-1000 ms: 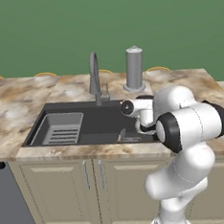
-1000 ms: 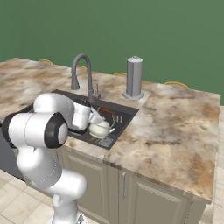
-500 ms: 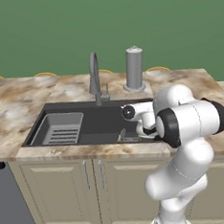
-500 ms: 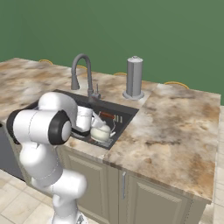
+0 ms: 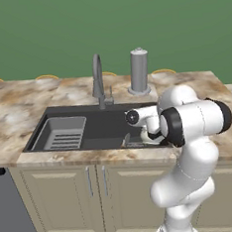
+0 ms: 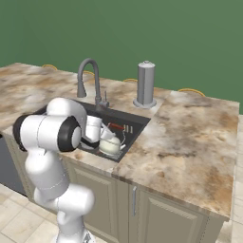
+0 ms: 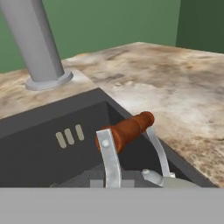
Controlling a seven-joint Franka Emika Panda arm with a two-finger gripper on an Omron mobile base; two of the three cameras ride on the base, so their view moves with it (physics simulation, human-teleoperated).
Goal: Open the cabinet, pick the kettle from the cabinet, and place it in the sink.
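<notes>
The cream-white kettle (image 6: 110,145) sits upright in the dark grey sink's (image 5: 96,125) front right corner, its reddish-brown wooden handle (image 7: 127,129) raised above it.

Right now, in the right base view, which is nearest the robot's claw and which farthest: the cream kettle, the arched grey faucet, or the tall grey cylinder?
1. Small cream-white rounded kettle: in the dark sink basin, right at the claw, which is shut on its handle.
2. Arched grey faucet: behind the basin, on its back rim.
3. Tall grey cylinder: farthest, standing on the marbled counter behind the basin's far corner.
</notes>
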